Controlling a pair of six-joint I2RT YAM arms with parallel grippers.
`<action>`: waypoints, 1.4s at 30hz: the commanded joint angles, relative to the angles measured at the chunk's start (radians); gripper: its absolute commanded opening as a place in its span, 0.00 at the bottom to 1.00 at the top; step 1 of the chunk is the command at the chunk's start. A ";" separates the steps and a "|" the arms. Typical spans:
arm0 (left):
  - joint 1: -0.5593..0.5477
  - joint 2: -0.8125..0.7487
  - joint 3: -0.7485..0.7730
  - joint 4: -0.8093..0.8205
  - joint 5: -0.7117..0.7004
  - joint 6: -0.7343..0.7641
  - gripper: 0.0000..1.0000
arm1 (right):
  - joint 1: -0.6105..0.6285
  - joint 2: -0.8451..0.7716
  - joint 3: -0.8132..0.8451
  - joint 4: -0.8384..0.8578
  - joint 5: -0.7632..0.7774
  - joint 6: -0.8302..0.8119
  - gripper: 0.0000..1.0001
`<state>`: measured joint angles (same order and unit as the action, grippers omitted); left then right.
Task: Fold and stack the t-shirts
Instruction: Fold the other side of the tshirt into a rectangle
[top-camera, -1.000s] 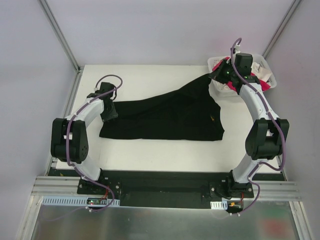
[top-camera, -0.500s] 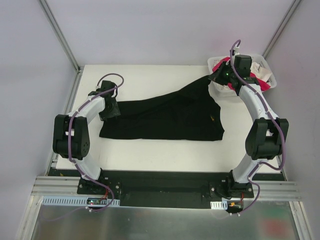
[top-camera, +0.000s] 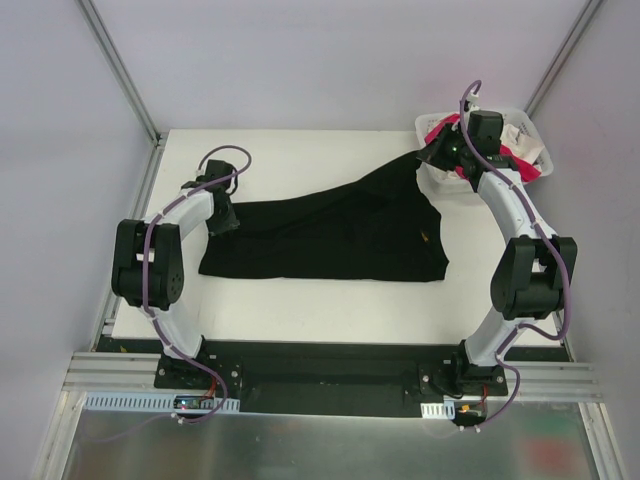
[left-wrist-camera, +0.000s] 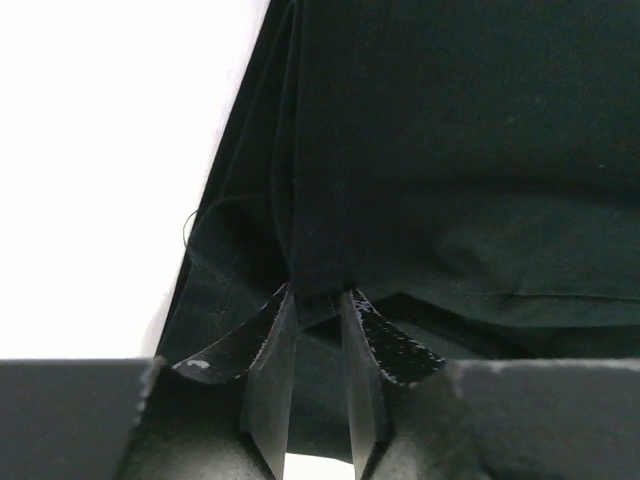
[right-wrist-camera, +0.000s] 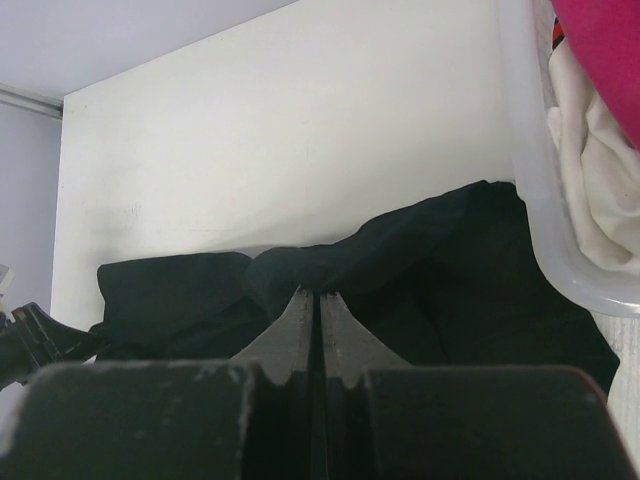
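Observation:
The black t-shirt (top-camera: 340, 235) lies spread over the middle of the table, its far right corner pulled up toward the basket. At the shirt's far left corner, my left gripper (top-camera: 224, 218) is closing on a fold of the black cloth (left-wrist-camera: 450, 150), which runs down between the fingers (left-wrist-camera: 270, 350). My right gripper (top-camera: 437, 152) hangs by the basket's near-left side. In the right wrist view its jaws (right-wrist-camera: 319, 292) are pressed together on a bunch of the black shirt (right-wrist-camera: 450, 260). A pink t-shirt (right-wrist-camera: 605, 50) and a white t-shirt (right-wrist-camera: 590, 200) lie in the basket.
The white plastic basket (top-camera: 533, 128) stands at the table's far right corner, its rim (right-wrist-camera: 530, 180) right beside the lifted cloth. Bare white table (top-camera: 300, 160) lies behind the shirt and in front of it (top-camera: 320, 310). Metal frame posts rise at both far corners.
My left gripper has slid a little toward the far side along the shirt's left edge, and its elbow has swung in. The right arm and the lifted corner have not moved.

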<state>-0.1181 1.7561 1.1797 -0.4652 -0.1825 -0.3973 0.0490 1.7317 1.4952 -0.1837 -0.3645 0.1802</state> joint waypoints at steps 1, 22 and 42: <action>0.000 0.008 0.041 0.022 0.029 0.017 0.17 | -0.008 -0.032 0.005 0.041 -0.013 0.001 0.01; -0.014 -0.161 0.015 0.045 -0.126 -0.046 0.00 | -0.011 -0.031 -0.001 0.033 -0.014 -0.001 0.01; -0.020 -0.219 -0.009 0.157 -0.175 -0.037 0.00 | -0.047 -0.132 -0.027 -0.014 0.016 -0.044 0.01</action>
<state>-0.1318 1.5532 1.1481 -0.3367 -0.3241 -0.4313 0.0315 1.6756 1.4136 -0.1925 -0.3561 0.1638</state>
